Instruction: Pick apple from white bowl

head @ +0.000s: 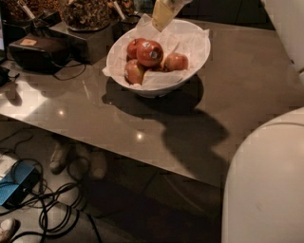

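The apple (149,52) is seen atop the others in the bowl (164,90) on the counter (247,85), not yet grasped. The tool (164,13) is held above the far rim, open or closed cannot be told. Descent, grip and lift are judged outstanding.

Grey table (247,85) with white bowl (166,88), black case (38,52); gripper (160,21) above

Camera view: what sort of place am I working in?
Likely an office snack counter: white bowl of apples, snack jars behind, cables on the floor. The gripper hangs over the bowl's far rim.
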You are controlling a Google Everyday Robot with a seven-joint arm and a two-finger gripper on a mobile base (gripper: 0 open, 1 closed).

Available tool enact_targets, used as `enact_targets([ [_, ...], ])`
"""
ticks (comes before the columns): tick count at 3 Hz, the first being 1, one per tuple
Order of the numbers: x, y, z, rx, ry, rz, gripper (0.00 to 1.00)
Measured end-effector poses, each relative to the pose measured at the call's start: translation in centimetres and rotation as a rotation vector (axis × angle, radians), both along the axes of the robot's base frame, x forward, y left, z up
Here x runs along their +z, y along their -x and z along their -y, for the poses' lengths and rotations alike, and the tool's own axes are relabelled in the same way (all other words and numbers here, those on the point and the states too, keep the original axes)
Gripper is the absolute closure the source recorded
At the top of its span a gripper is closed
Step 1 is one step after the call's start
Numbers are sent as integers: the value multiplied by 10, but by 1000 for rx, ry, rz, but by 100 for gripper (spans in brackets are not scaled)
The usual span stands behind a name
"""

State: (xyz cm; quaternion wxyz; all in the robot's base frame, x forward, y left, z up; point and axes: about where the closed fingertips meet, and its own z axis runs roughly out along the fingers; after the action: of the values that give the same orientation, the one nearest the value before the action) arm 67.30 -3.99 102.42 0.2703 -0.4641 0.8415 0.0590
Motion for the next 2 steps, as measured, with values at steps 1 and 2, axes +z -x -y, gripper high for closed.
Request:
enact_targets([
  [1, 0, 0, 0, 0, 0, 0, 13],
  [2, 0, 0, 0, 0, 0, 0, 0],
])
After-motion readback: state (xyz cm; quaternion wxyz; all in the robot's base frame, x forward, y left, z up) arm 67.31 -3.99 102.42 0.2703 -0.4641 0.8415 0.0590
